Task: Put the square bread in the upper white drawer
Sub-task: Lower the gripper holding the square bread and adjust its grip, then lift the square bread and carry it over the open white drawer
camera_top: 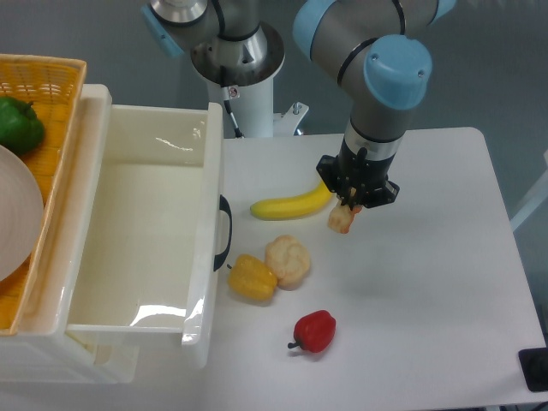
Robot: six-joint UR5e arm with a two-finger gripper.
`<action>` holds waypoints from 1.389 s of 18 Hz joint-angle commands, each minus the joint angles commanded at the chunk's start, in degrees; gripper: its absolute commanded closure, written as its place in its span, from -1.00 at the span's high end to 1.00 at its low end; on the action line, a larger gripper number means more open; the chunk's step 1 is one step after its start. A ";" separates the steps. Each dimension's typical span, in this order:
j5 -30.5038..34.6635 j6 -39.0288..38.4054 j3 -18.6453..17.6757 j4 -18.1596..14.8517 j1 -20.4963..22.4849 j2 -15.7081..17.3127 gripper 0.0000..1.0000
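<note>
The square bread (341,220) is a small tan-orange slice held in my gripper (345,211), just right of the banana's tip. The gripper is shut on it; its fingers are mostly hidden under the black wrist flange, and I cannot tell how far it hangs above the table. The upper white drawer (145,158) is pulled open at the left, empty, with its black handle (225,233) facing the table. The gripper is well to the right of the drawer.
A banana (291,205) lies between drawer and gripper. A round cream bun (288,260) and yellow pepper (251,278) sit near the handle, a red pepper (314,331) in front. A woven basket (43,77) with a green pepper (19,125) is far left.
</note>
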 joint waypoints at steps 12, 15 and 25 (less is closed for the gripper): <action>-1.49 -5.70 3.33 -5.35 0.35 1.84 -0.88; -1.67 -11.14 3.78 -6.50 -0.35 3.33 -0.88; -9.93 -23.46 3.60 -6.94 -2.81 9.48 -0.83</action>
